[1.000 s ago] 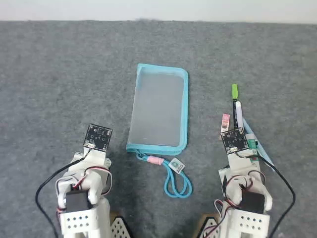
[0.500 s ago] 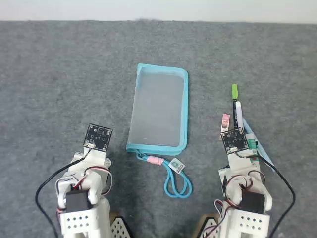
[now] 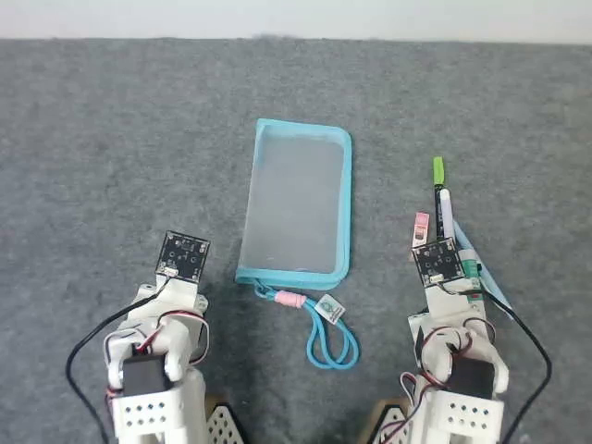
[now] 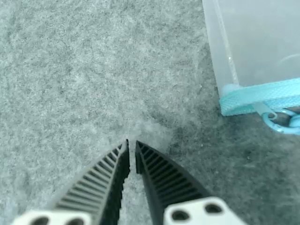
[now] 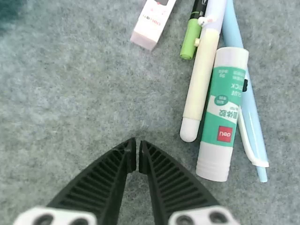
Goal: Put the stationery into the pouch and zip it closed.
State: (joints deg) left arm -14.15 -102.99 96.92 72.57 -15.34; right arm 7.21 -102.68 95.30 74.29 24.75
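1. Pouch [image 3: 298, 203]: one, clear with teal edging, lying flat at mid-table between the two arms, with one teal cord loop [image 3: 331, 344] at its near end.
2. Stationery: five pieces together by the right arm, apart from the pouch. They are one eraser [image 5: 153, 23], one glue stick [image 5: 222, 112], one green pen [image 5: 190, 40], one cream pen [image 5: 201, 79] and one blue pen [image 5: 243, 93].
3. Left gripper [image 4: 131, 147]: fingers almost together, holding nothing, over bare mat near the pouch's corner.
4. Right gripper [image 5: 137, 147]: fingers almost together, empty, near the cream pen's end.
5. Grey felt mat [image 3: 111, 139]; white wall [image 3: 296, 18] along the far edge.
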